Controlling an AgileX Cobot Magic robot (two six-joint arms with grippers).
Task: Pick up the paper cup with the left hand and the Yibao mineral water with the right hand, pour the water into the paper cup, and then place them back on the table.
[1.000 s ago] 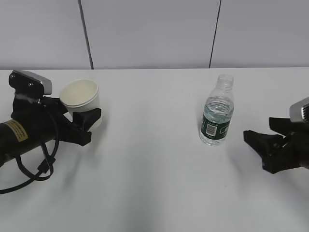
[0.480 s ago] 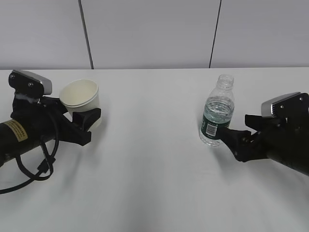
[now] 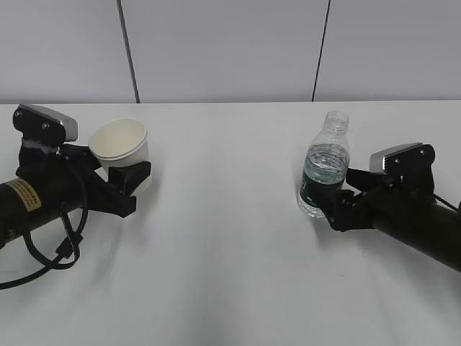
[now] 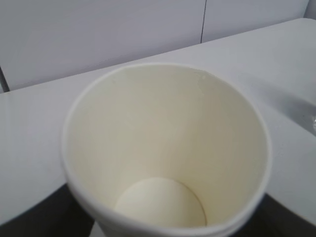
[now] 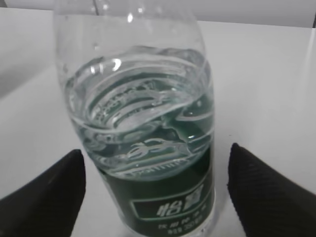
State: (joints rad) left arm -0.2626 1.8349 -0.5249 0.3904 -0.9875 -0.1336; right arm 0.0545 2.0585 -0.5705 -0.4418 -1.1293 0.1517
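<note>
The white paper cup (image 3: 119, 144) sits between the fingers of my left gripper (image 3: 127, 171), which is shut on it at the left of the table (image 3: 230, 259). In the left wrist view the cup (image 4: 168, 138) fills the frame, empty, with a dark finger at each lower corner. The Yibao mineral water bottle (image 3: 324, 169) stands upright, uncapped, part full. My right gripper (image 3: 338, 194) is open around its lower half. In the right wrist view the bottle (image 5: 148, 123) stands between the two black fingers (image 5: 49, 197), with a gap on each side.
A grey panelled wall (image 3: 230, 50) runs behind the table's far edge. A loose black cable (image 3: 50, 252) loops on the table under the left arm.
My right arm has moved left from the table's right edge until its open fingers stand either side of the bottle. The left gripper and cup have not moved.
</note>
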